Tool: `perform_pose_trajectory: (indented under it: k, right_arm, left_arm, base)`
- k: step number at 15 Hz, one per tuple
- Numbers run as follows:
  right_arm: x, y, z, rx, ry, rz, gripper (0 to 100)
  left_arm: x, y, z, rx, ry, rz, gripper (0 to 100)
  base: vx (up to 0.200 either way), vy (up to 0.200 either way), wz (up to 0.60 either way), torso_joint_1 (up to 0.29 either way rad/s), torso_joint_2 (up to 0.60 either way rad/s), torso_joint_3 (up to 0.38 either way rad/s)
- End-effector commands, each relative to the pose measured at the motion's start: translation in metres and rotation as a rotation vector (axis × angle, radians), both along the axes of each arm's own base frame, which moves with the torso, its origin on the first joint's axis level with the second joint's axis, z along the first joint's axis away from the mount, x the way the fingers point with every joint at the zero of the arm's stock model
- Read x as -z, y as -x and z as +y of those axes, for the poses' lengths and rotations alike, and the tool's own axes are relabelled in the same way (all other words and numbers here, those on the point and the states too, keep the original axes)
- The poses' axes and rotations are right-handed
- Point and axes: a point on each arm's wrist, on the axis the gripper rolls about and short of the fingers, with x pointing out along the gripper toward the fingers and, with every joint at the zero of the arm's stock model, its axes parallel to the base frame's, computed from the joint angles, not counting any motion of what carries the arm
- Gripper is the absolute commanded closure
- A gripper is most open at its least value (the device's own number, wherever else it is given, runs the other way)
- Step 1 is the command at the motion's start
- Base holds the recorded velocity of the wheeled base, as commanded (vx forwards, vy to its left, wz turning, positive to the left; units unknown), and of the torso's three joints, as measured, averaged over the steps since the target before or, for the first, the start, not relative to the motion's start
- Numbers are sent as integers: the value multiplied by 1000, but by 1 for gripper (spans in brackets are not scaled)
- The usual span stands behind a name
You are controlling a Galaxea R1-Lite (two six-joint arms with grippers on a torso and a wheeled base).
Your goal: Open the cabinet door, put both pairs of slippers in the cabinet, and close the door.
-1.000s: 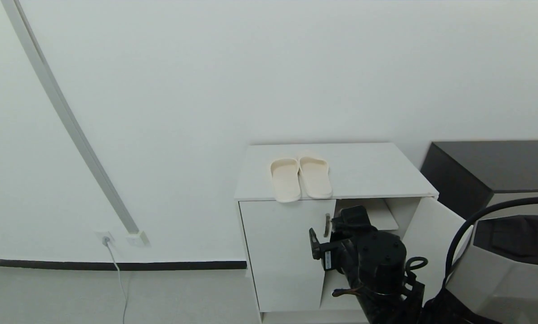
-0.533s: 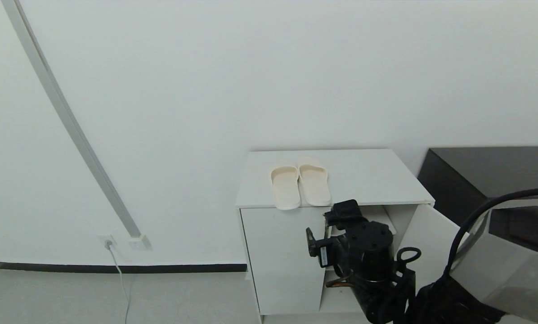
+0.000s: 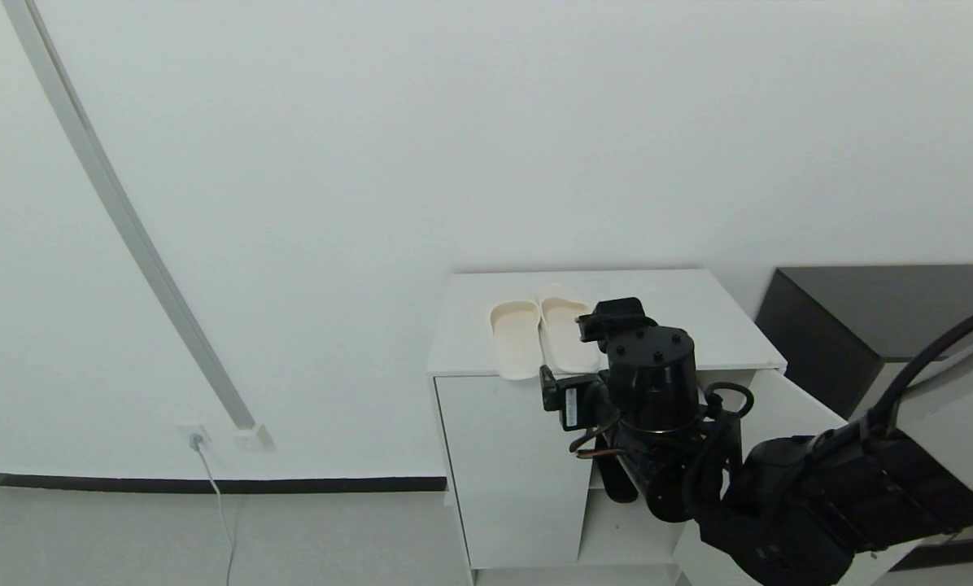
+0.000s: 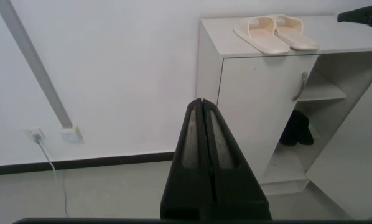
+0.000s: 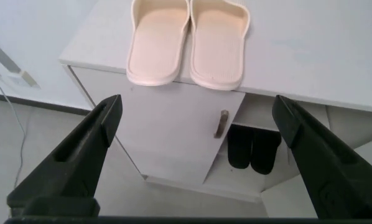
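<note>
A cream pair of slippers (image 3: 543, 332) lies side by side at the front edge of the white cabinet's top (image 3: 682, 317). The cabinet's right door (image 3: 783, 403) stands open, and its left door (image 3: 511, 464) with the handle (image 5: 221, 123) is closed. A black pair of slippers (image 5: 254, 148) stands on the lower shelf inside. My right gripper (image 5: 198, 102) is open, in front of and slightly above the cabinet's front edge, facing the cream slippers (image 5: 189, 40). My left gripper (image 4: 202, 106) is shut and empty, well back from the cabinet to its left.
A dark low cabinet (image 3: 885, 301) stands right of the white one. On the wall to the left are a grey conduit (image 3: 112, 195), a socket and a hanging cable (image 3: 198, 443). Open floor lies left of the cabinet.
My right arm has risen from in front of the open compartment to the level of the cabinet top, close to the cream slippers. The head camera shifted slightly.
</note>
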Motion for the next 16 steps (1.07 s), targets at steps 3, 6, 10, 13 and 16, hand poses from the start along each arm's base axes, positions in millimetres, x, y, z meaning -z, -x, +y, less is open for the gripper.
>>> perform_pose_trajectory:
  k: [3, 6, 10, 13, 16]
  right_arm:
    - [-4, 2, 0, -3, -11, -7, 0]
    - [-3, 3, -1, -4, -15, -4, 0]
    - [7, 4, -1, -8, 6, 17, 0]
    - [19, 8, 6, -23, 0, 43, 0]
    - [38, 5, 14, -58, 15, 80, 0]
  left_arm:
    - [0, 0, 0, 0, 1, 1, 100]
    - [0, 0, 0, 0, 1, 3, 100]
    - [0, 0, 0, -2, 1, 1, 100]
    - [0, 0, 0, -2, 2, 1, 100]
    - [0, 0, 0, -2, 2, 1, 100]
  base:
    - [200, 0, 0, 1, 1, 1]
    - [200, 0, 0, 1, -4, 4]
    - [150, 0, 0, 7, -1, 4]
    - [0, 0, 0, 0, 0, 0]
    - [0, 0, 0, 0, 0, 0]
